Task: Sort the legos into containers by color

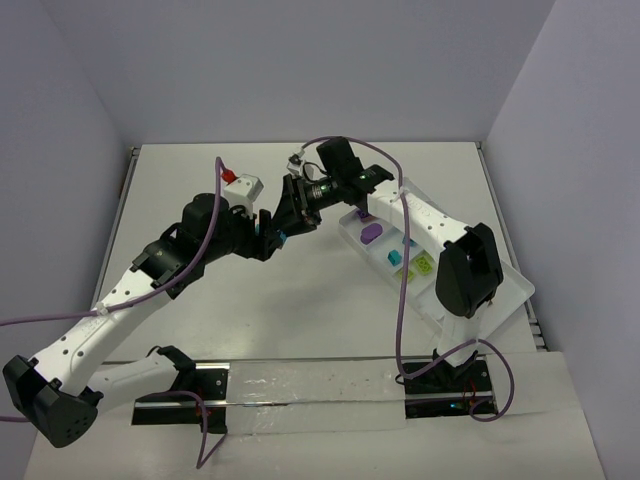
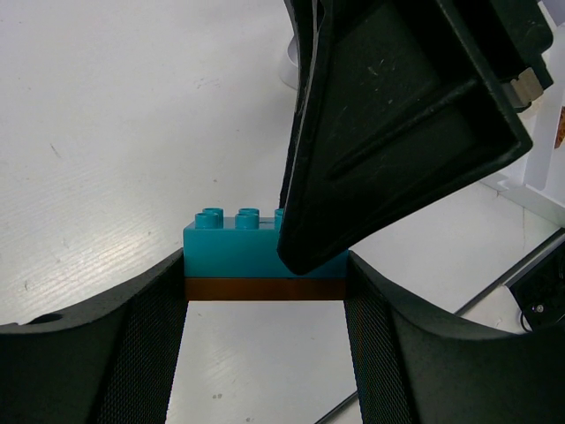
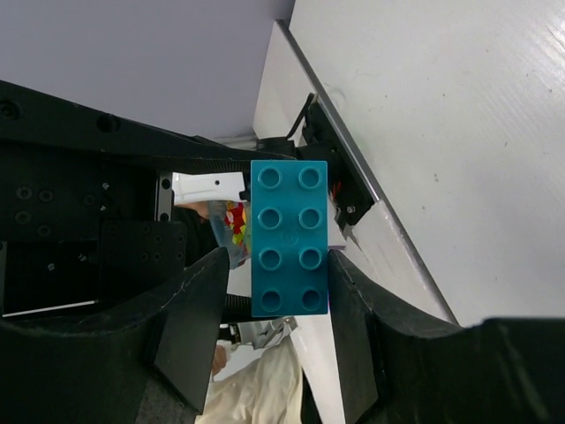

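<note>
A teal lego [image 2: 231, 252] sits stacked on an orange-brown lego [image 2: 265, 289]. My left gripper [image 2: 267, 276] is shut on this clump and holds it above the table, its fingers against both ends. My right gripper [image 3: 281, 265] is open around the teal lego [image 3: 290, 238] from the studded side. Its right finger touches the brick and its left finger stands a little apart. One of its fingers [image 2: 388, 115] covers the clump's right end. In the top view both grippers [image 1: 278, 238] [image 1: 291, 213] meet at mid-table. The white tray [image 1: 515, 290] lies at the right.
The tray's compartments hold a purple lego [image 1: 371, 235], teal legos [image 1: 397, 259] and a lime green lego [image 1: 424, 264]. A small white box with a red top [image 1: 240, 184] is fixed to the left arm's wrist. Walls close the table at the back and sides.
</note>
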You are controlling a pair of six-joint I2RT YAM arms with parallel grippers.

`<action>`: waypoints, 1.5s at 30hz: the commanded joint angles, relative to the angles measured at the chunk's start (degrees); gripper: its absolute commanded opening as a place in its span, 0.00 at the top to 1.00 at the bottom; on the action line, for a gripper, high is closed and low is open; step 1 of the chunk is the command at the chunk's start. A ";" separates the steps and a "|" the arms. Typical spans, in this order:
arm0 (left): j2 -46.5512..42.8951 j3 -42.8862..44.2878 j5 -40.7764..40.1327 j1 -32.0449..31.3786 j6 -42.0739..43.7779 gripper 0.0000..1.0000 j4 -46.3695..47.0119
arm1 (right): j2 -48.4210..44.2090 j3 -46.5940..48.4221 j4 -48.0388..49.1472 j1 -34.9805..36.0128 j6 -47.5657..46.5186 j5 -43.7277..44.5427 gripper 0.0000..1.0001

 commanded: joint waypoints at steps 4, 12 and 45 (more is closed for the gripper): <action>-1.12 2.50 -0.92 -0.53 -0.20 1.00 2.62 | 0.51 0.79 3.19 0.60 0.00 -3.94 0.53; -1.09 2.71 -1.18 -0.62 -0.41 1.00 1.29 | -0.14 -1.04 5.71 0.47 2.75 -1.64 1.00; -13.45 -8.35 29.98 22.01 -28.48 0.02 11.89 | -10.63 -12.81 9.51 -6.07 7.20 17.82 1.00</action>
